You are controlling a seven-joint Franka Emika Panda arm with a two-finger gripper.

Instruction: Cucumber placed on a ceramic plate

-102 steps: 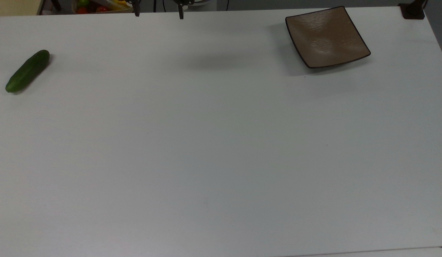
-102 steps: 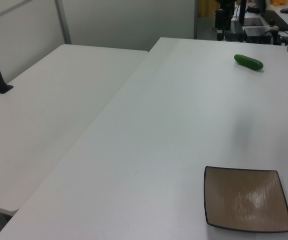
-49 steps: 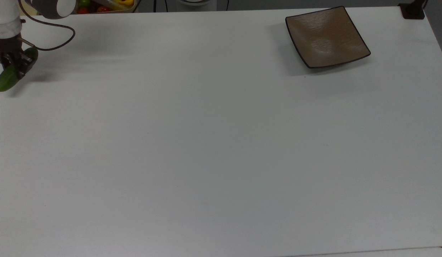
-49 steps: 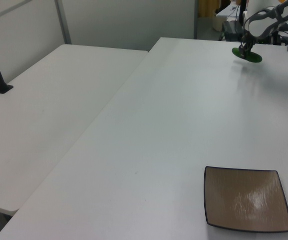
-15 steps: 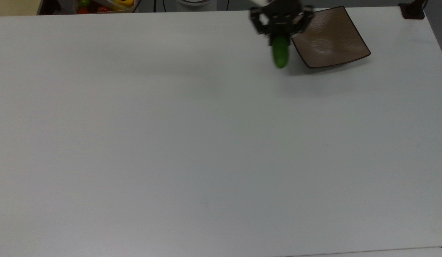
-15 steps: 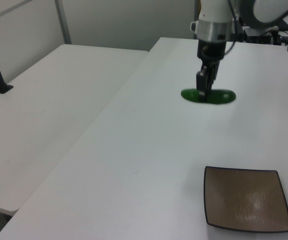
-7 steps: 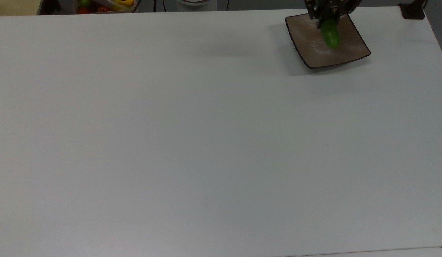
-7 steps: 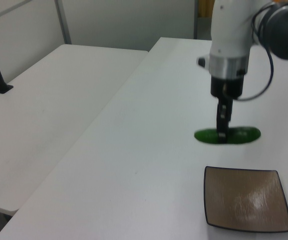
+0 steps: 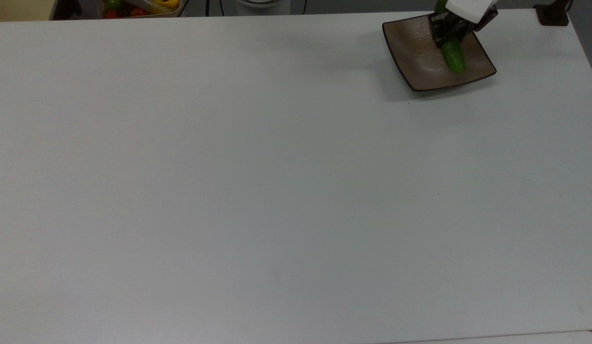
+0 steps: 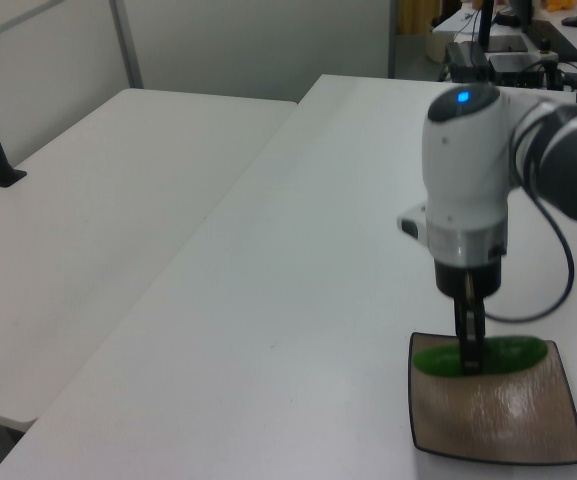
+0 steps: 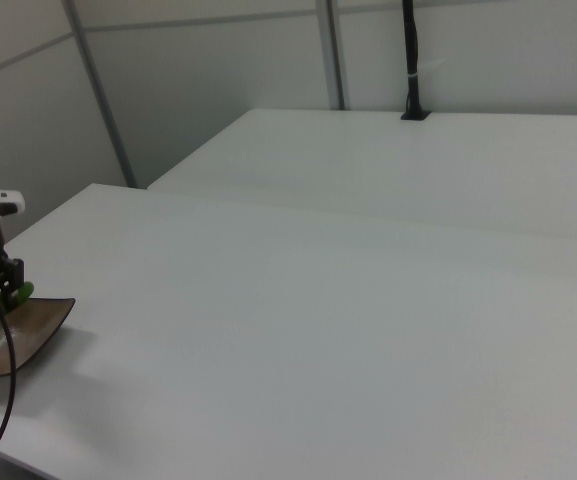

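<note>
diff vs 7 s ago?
The cucumber left the table's far end at the top view's left: the tool took hold of it and carried it across to over the ceramic plate, still gripping it. The plate has not moved.

No writing, label, brand mark, number or sign can be read anywhere — none on the arm, the plate or the bench.
</note>
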